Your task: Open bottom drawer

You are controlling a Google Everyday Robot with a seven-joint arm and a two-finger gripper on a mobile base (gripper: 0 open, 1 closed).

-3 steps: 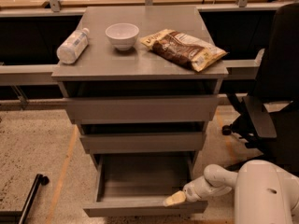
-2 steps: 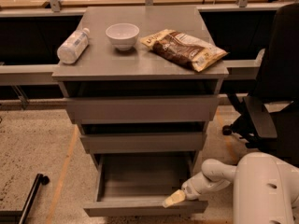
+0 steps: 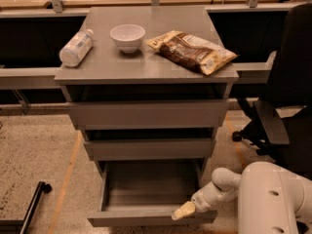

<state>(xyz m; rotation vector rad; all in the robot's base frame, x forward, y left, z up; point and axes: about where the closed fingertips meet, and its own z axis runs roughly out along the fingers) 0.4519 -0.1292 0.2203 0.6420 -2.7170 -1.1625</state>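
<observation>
At the right end of the crosswise front edge of the bottom drawer we find the gripper, its grip unreadable, so we judge any further pull runs toward the camera.

place: office | cue: swivel chair, drawer cabinet | pincer: at bottom drawer front

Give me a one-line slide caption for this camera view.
Robot gripper at the front edge of the pulled-out bottom drawer of a grey cabinet.
</observation>
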